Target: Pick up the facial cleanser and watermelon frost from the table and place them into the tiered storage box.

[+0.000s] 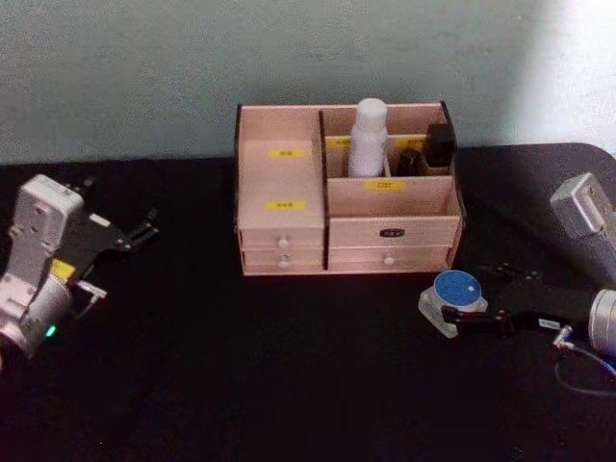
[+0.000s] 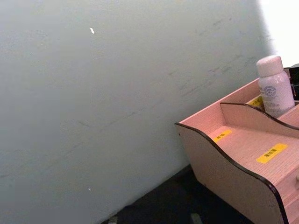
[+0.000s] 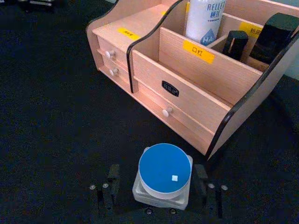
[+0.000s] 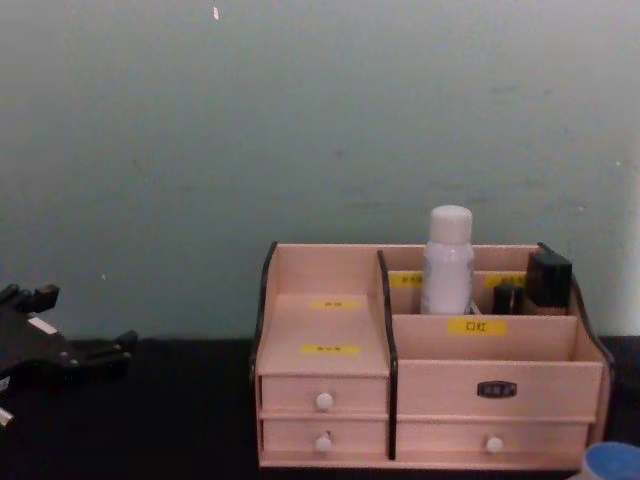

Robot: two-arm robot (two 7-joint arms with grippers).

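The tiered storage box point(image 1: 346, 217) stands at the back middle of the black table. The facial cleanser point(image 1: 367, 137), a white capped bottle, stands upright in the box's rear compartment, also visible in the chest view point(image 4: 447, 262) and the left wrist view point(image 2: 274, 86). The watermelon frost point(image 1: 454, 294), a small blue-lidded jar, sits on the table off the box's front right corner. My right gripper point(image 3: 156, 179) is open, with one finger on each side of the jar point(image 3: 164, 173). My left gripper point(image 1: 125, 219) hovers open at the far left, away from the box.
Two dark items point(image 1: 438, 146) sit in the box's rear right compartment beside the bottle. The box has several small white-knobbed drawers point(image 4: 324, 401) in front. A pale green wall point(image 4: 300, 120) rises just behind the table.
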